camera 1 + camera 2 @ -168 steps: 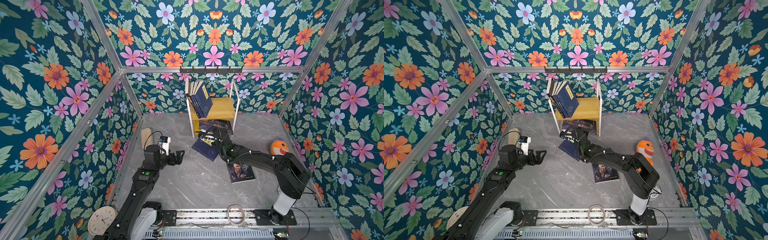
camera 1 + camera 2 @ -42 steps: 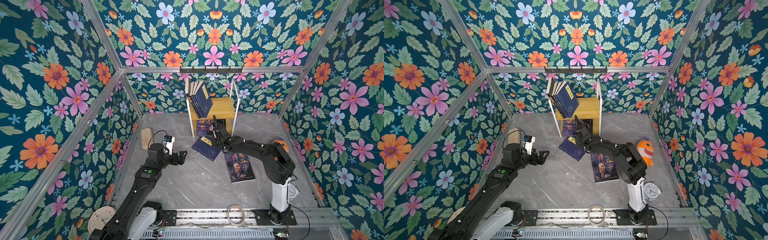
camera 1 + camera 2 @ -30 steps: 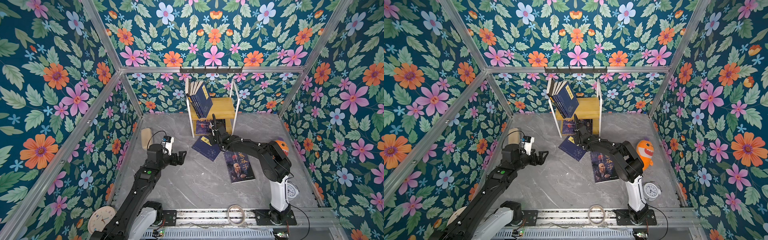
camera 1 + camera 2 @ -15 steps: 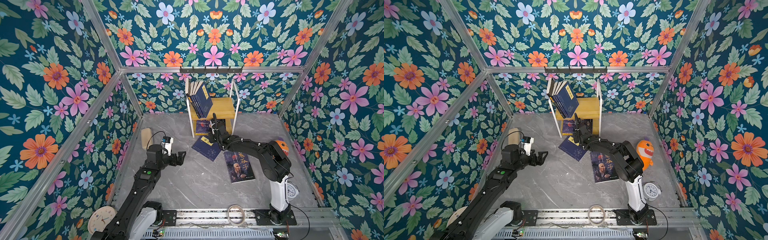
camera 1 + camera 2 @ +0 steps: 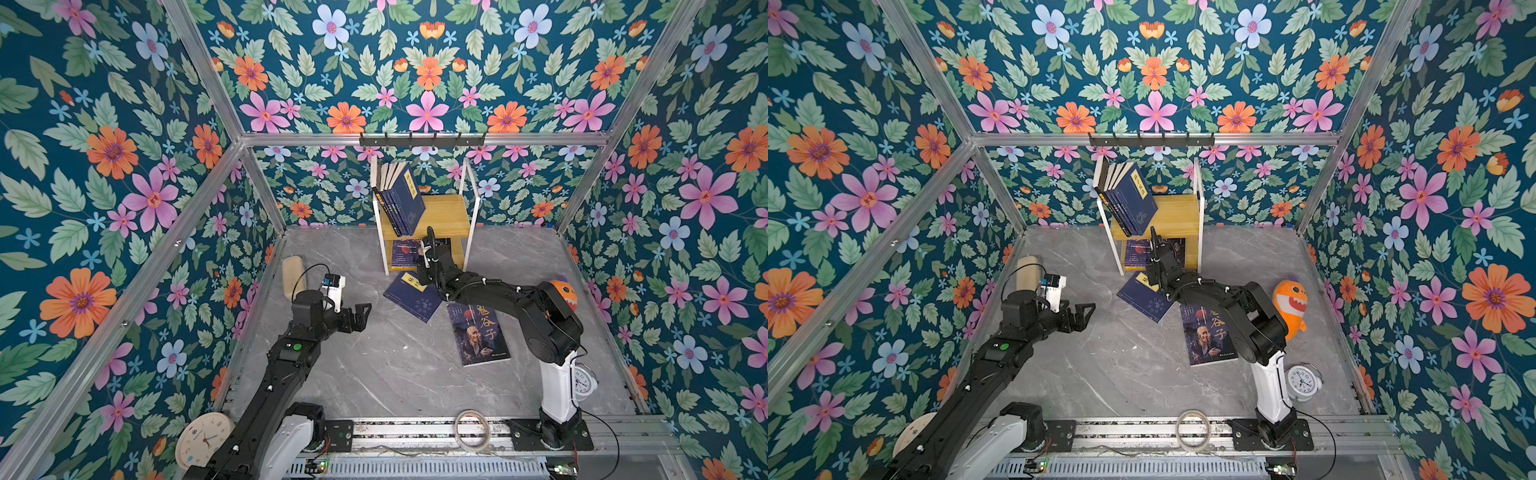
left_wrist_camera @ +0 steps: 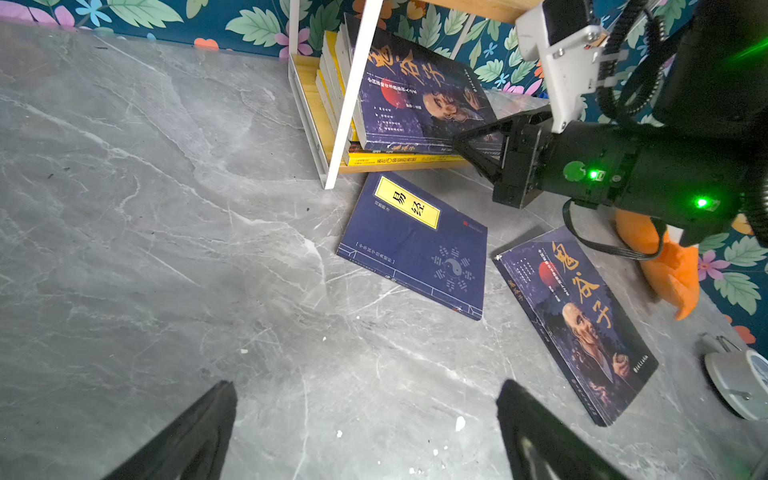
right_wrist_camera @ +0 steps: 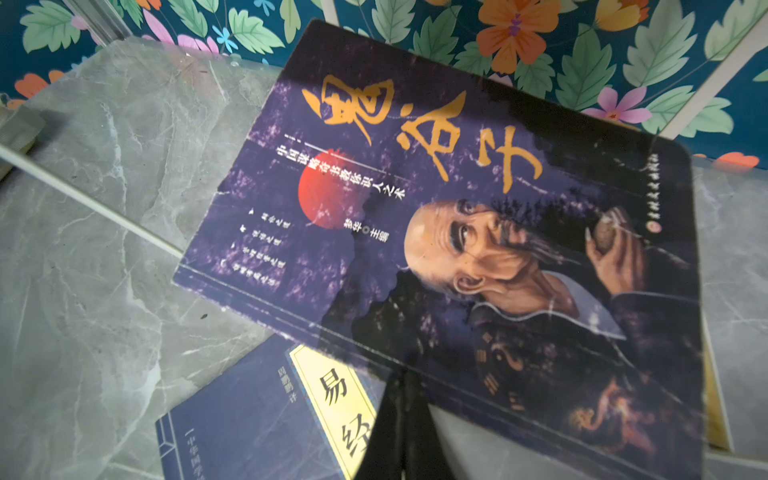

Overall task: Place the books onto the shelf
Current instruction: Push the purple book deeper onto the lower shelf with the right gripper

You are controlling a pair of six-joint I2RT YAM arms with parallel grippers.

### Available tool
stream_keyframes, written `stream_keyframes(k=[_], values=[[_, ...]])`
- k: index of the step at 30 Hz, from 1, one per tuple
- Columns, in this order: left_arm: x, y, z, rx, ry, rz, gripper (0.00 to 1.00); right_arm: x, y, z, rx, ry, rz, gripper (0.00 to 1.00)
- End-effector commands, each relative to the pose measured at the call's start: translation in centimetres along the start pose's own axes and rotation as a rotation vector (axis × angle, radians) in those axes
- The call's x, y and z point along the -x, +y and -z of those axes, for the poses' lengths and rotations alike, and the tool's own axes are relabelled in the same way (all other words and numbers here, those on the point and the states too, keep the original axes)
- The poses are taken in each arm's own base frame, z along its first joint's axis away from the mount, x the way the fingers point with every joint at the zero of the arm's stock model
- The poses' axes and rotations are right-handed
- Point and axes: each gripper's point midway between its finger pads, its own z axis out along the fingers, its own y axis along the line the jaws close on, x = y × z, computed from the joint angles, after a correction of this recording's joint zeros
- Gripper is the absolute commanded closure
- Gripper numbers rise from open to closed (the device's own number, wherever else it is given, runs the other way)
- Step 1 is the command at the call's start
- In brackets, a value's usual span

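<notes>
At shelf (image 5: pixel 446 212) lower tier: right pincer (image 6: pixel 459 143) closed, tips at front edge of portrait book (image 6: pixel 415 99) topping flat stack; white post (image 6: pixel 353 95) just beside. Upper tier: leaning books (image 5: pixel 401 203) at left, board's right half open. On tabletop (image 5: pixel 374 374): navy book (image 5: pixel 411 297) before shelf, second portrait book (image 5: pixel 478 332) beside it, plush (image 5: pixel 1289 303) near. Left pincer (image 5: pixel 360 316) apart, holding nothing, over open tabletop.

I record the shelf (image 5: pixel 453 212) at the rear of the bench (image 5: pixel 374 374), a row of books (image 5: pixel 405 203) leaning on its upper board, a stack of books (image 5: pixel 401 254) on its lower. One loose book (image 5: pixel 411 297) lies flat just before it; a second loose book (image 5: pixel 478 332) lies right of that, nearer the front.
</notes>
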Motion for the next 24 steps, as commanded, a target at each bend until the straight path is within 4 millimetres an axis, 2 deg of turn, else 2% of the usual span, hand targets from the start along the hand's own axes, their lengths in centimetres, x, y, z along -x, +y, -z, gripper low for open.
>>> stream_keyframes(k=[1, 4, 8, 12, 15, 24], values=[[0.6, -0.3, 0.1, -0.013, -0.025, -0.009, 0.0, 1.3, 0.1, 0.0, -0.001, -0.054, -0.012, 1.0], [0.6, -0.1, 0.2, -0.005, -0.024, -0.012, 0.0, 1.3, 0.1, -0.3, 0.005, -0.055, -0.009, 1.0], [0.7, -0.3, 0.2, -0.014, -0.026, -0.008, 0.0, 1.4, -0.1, 1.0, 0.015, -0.069, -0.052, 1.0], [0.5, -0.2, 0.2, -0.008, -0.028, -0.012, 0.0, 0.2, -0.1, 1.6, 0.034, -0.057, -0.084, 1.0], [0.7, -0.4, 0.3, -0.022, -0.034, -0.003, 0.0, -0.7, -0.2, 1.4, 0.029, -0.046, -0.088, 1.0], [0.6, -0.4, 0.3, -0.022, -0.033, -0.005, 0.0, -0.2, -0.4, 0.1, 0.018, -0.06, -0.094, 1.0]])
